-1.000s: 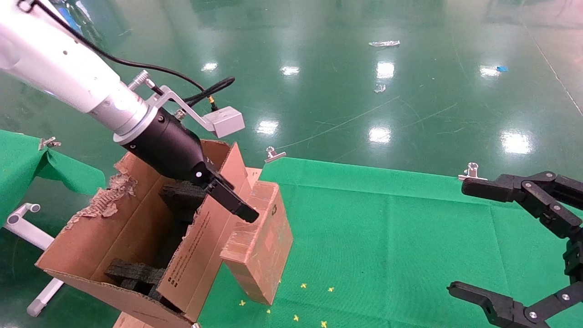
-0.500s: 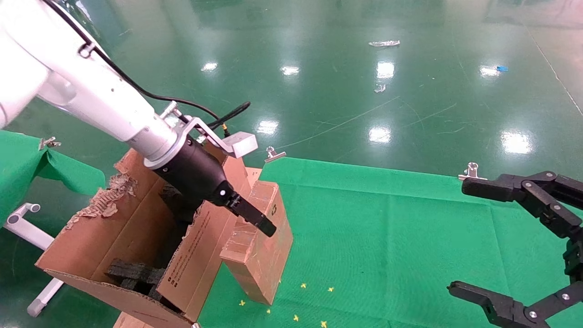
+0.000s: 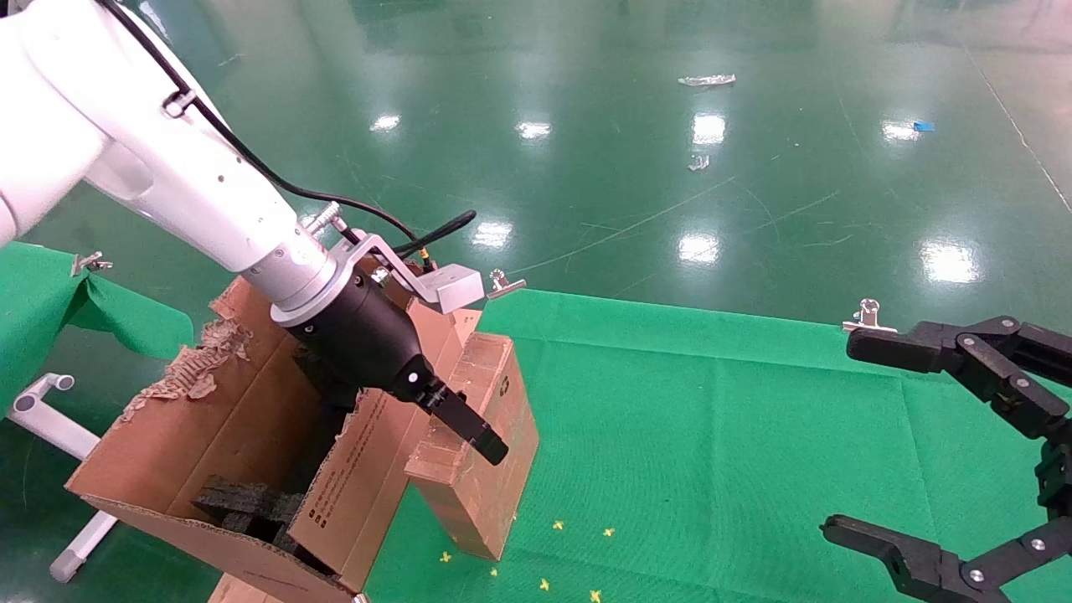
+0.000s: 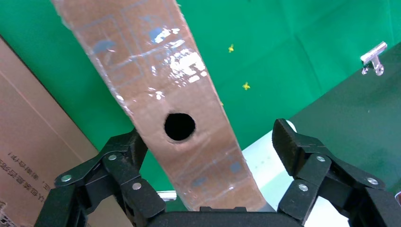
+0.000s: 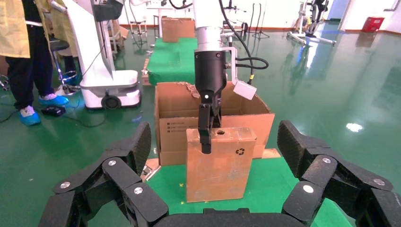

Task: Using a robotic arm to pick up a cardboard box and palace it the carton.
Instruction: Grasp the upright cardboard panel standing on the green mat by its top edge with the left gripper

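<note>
Cardboard box (image 3: 481, 444): worn, taped, round-holed.

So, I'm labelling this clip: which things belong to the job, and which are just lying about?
Job:
- small box
- big carton
- left gripper, open astride the small box

Lying about:
- right gripper, open, parked aside
- floor scraps
- cloth clips

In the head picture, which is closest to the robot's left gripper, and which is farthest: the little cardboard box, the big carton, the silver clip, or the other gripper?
From the left gripper, nearest first:
1. Cardboard box: right under it, the jaws straddle its top.
2. Carton: just beside the box, on the left.
3. Silver clip: behind, at the green cloth's far corner.
4. Right gripper: far across the cloth, at the right edge.
</note>
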Available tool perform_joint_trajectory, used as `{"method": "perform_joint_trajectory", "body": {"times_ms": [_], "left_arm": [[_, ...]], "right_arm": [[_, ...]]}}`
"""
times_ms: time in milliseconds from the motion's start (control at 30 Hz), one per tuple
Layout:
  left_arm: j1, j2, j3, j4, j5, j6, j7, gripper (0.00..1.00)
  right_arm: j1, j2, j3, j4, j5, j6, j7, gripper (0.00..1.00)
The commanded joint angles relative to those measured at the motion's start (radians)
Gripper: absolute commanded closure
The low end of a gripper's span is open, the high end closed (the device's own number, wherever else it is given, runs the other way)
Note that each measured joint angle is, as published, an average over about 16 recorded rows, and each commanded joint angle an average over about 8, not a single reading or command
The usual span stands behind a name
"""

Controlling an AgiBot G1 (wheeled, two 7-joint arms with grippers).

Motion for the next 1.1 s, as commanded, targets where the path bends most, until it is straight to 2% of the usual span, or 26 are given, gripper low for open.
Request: {"method": "perform_joint_trajectory", "body": {"times_ms": [33,800,933,1100], "left_arm": [[-0.003,-0.005,0.003,-0.021,0.003,0.001,-0.012,1.00],[-0.042,-0.067,0.032,-0.235,0.066,-0.041,-0.130,1.00],[-0.062,-0.080,0.023,-0.273,0.070,-0.048,-0.100,1.00],[-0.107,-0.136,-0.039,-0.309,0.013,-0.062,0.017,1.00]], "right_arm": [[0.000,0.000,0.000,0.000,0.000,0.000,0.000,1.00],[0.000,0.001,-0.002,0.000,0.001,0.001,-0.001,1.00],[0.000,0.001,-0.002,0.000,0.001,0.001,-0.001,1.00],[0.000,0.001,-0.002,0.000,0.002,0.001,-0.001,1.00]]}}
